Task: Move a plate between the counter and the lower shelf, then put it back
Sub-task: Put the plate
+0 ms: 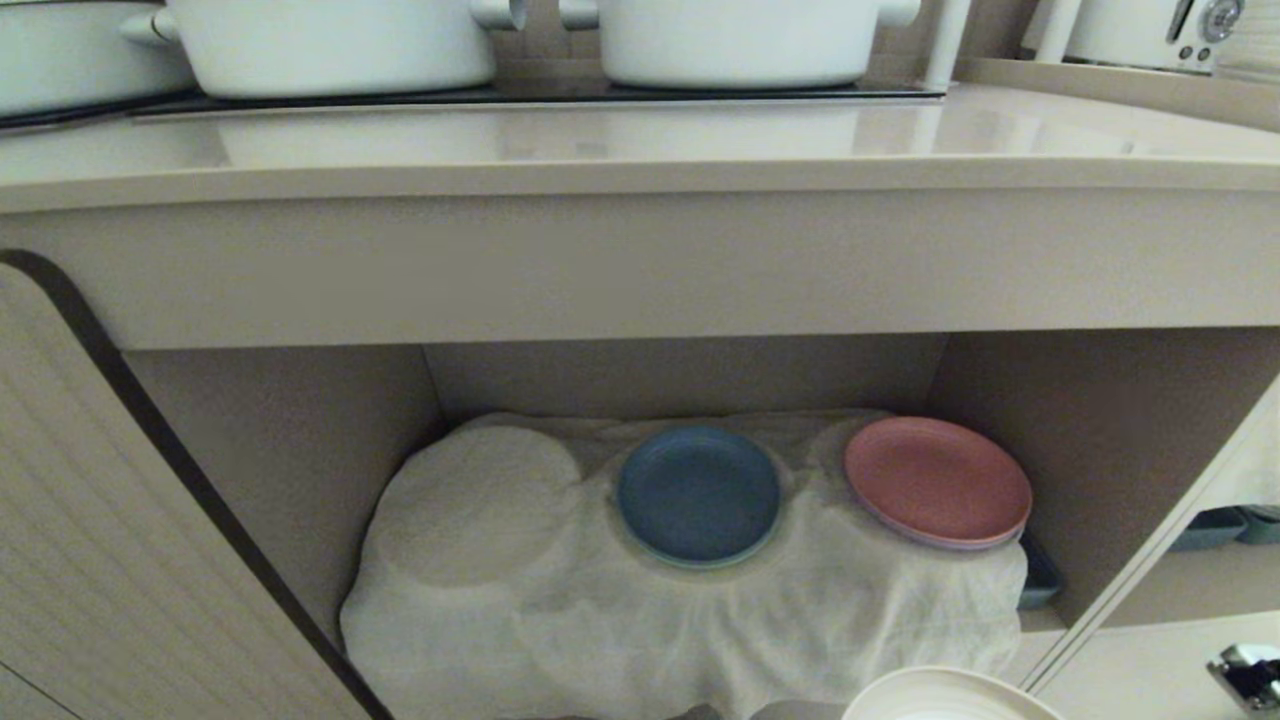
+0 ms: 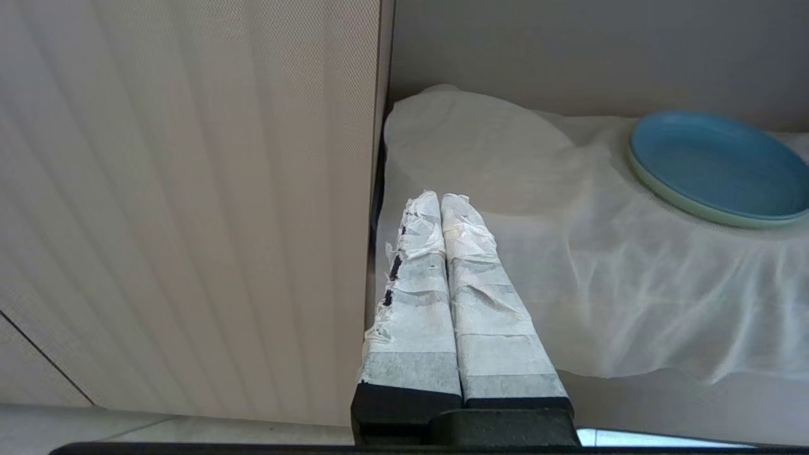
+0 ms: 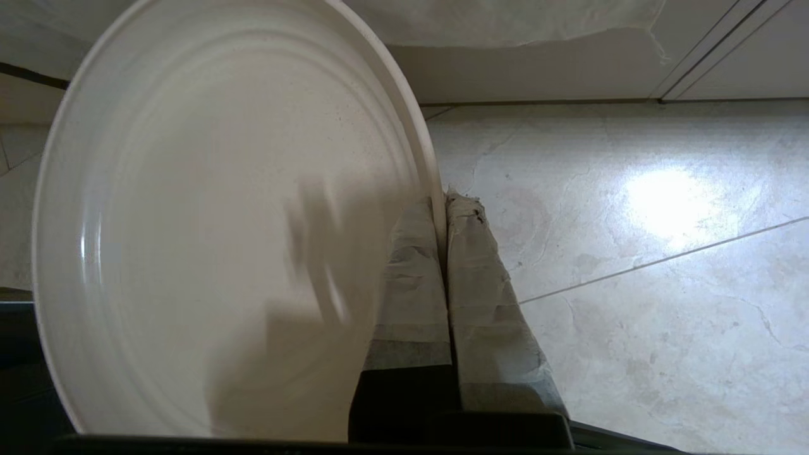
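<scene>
- Plate [image 3: 208, 240] — cream-beige, round, low raised rim. In the right wrist view it is held roughly level above the pale tiled floor [image 3: 632, 265], its inner face up towards the camera. Its near edge is cut off by the frame. In the head view only an arc of its rim [image 1: 945, 695] shows at the bottom edge, below and in front of the lower shelf [image 1: 1090, 440]; the rest is out of frame.
- Right gripper [image 3: 444, 205] — fingers [image 3: 471, 265] closed on the plate's rim, one either side of it. Not seen in the head view.
- Left gripper [image 2: 441, 197] — taped fingers [image 2: 417, 284] pressed together, holding nothing, pointing at the white cloth [image 2: 632, 278] beside a ribbed panel [image 2: 189, 189]. Not seen in the head view.
- Lower shelf — floor hidden under the wrinkled cloth, which shows a round bulge at left. Blue plate [image 1: 698, 493] sits at centre, pink plate [image 1: 937, 480] at right on another plate whose edge alone peeps out.
- Counter [image 1: 640, 140] — three white pots [image 1: 330, 40] at the back, tops cut off.
</scene>
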Tool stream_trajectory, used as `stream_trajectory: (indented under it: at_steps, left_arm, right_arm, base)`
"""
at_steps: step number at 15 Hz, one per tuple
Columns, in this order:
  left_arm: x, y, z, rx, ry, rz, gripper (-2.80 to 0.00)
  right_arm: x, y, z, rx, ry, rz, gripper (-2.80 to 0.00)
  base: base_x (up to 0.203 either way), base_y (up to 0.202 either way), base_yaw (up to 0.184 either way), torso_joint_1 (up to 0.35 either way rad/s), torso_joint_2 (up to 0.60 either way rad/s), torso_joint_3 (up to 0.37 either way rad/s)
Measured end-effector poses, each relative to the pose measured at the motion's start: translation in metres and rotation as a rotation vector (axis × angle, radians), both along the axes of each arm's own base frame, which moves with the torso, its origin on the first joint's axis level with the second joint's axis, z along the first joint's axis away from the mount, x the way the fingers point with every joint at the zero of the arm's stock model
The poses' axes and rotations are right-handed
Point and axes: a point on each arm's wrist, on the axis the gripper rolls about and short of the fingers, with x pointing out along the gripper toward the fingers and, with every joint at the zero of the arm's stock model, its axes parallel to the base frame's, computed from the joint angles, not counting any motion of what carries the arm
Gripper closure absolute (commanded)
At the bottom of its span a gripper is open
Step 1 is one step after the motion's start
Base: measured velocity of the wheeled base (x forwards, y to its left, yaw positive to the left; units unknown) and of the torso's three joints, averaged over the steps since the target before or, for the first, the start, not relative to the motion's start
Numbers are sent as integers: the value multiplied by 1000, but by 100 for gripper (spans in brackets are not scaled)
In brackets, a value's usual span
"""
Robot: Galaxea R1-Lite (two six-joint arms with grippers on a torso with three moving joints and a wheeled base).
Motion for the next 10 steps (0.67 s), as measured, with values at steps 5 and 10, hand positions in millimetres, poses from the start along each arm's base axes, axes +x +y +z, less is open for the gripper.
stream_trajectory:
  at_steps: [5,10]
  left_arm:
    - [0,0,0,0,0,0,0]
    - [0,0,0,0,0,0,0]
  right_arm:
    - [0,0,0,-1,1,1,0]
    - [0,0,0,0,2,1,0]
  base:
    - [0,0,0,0,0,0]
    - [0,0,0,0,0,0]
